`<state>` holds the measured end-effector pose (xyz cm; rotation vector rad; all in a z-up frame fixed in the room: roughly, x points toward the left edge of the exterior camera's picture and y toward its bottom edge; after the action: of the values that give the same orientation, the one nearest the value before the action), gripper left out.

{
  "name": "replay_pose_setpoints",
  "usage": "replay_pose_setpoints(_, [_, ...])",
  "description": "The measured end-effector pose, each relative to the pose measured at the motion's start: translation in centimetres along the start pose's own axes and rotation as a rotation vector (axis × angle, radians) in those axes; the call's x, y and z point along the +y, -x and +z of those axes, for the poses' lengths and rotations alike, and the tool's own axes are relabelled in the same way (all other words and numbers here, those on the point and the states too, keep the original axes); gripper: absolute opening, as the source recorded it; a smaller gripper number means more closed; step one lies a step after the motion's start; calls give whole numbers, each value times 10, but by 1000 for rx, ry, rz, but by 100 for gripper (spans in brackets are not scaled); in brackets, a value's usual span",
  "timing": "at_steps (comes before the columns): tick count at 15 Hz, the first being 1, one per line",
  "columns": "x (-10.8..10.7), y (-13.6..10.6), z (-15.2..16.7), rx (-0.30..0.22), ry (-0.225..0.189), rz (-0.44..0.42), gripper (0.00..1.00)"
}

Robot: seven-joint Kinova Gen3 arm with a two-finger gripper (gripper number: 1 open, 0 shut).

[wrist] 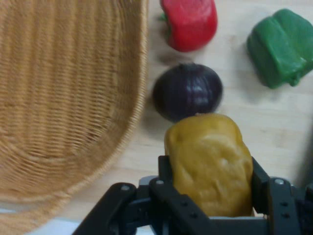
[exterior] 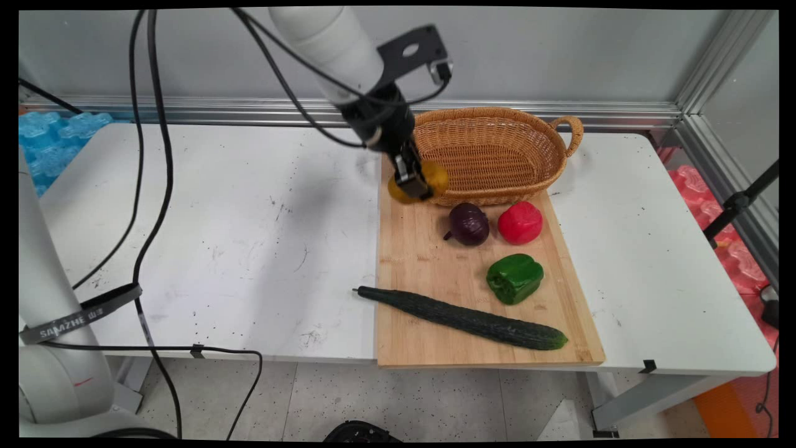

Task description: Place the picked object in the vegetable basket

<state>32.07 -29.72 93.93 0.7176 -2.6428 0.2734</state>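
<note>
Your jaws (exterior: 415,182) grip a yellow pepper (wrist: 209,161), held above the board (exterior: 416,261) at the basket's (exterior: 491,152) near-left rim. To the right on the board you see an onion (exterior: 468,224), a red pepper (exterior: 520,222), a green pepper (exterior: 515,277), and a cucumber (exterior: 463,318) along the front.

Gripper (exterior: 415,180) — raised, fingers clamped
</note>
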Motion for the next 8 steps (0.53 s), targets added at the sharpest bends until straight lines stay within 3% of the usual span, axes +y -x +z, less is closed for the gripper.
replay_pose_setpoints(8, [-75, -32, -1, 42, -60, 114, 0])
